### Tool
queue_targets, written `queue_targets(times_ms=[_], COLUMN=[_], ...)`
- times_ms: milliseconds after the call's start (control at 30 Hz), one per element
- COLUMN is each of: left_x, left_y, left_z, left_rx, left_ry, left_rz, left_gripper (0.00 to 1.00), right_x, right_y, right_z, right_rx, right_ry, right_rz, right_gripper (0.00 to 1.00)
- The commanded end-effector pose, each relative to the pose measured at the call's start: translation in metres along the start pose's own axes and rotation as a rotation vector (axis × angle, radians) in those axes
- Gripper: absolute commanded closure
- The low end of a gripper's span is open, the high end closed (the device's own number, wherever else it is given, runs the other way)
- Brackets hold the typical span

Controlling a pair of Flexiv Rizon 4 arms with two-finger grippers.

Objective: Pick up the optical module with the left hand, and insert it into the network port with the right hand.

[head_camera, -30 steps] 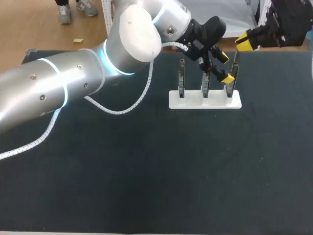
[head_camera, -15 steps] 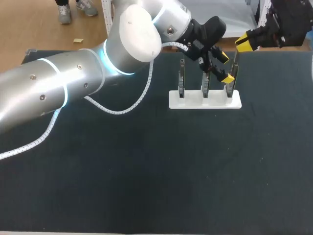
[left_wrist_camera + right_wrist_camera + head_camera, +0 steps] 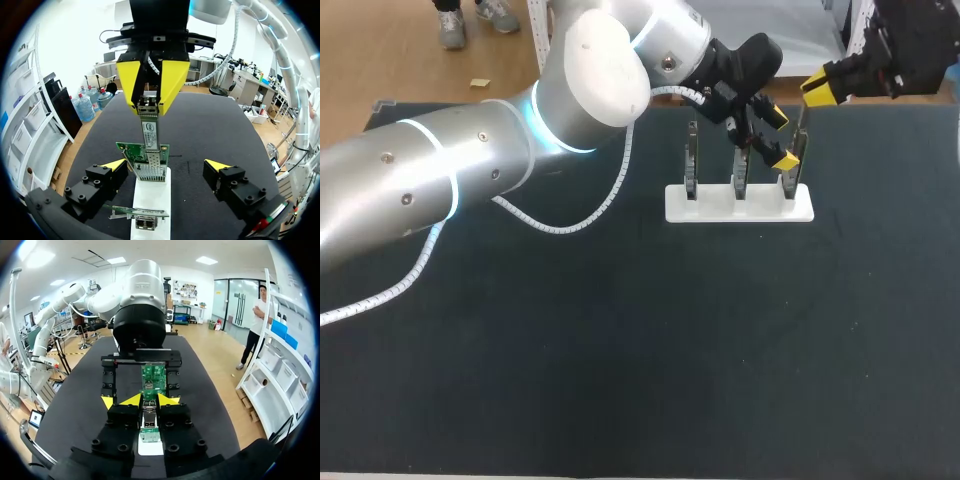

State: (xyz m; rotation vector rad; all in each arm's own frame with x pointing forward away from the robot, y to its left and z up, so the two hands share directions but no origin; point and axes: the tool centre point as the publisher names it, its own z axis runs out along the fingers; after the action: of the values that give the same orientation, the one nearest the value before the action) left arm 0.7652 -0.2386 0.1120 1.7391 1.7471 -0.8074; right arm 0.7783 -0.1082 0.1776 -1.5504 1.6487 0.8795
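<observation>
Bright, even overhead light leaves soft glare on the left arm (image 3: 470, 170).

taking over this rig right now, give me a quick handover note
Left gripper: open, straddling the network card on the white stand, not touching it.
Right gripper: shut on the optical module, pointing it down at that card.
The module's lower end is at the network port; how deep it sits cannot be told.
Done: module picked up, now in the right gripper.
Left: push it fully home, release, back both arms off.
</observation>
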Motion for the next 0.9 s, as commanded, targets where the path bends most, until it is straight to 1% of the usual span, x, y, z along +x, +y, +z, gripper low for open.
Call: queue_targets(times_ms=[33,900], left_x=[-0.0011,-0.0011], left_y=[0.0017,0.0017], left_z=[0.0,0.0], left_rx=[0.003,0.003], left_ry=[0.005,0.005], left_rz=[-0.002,-0.002], left_gripper=[0.0,0.0], right_x=[-0.0013,0.0038], right_y=[0.0061,0.008], right_z=[-0.001,0.0021], right_rx=[0.012,0.023], right_ry=[0.0,0.023], right_rz=[-0.003,0.0], right_gripper=[1.0,1.0])
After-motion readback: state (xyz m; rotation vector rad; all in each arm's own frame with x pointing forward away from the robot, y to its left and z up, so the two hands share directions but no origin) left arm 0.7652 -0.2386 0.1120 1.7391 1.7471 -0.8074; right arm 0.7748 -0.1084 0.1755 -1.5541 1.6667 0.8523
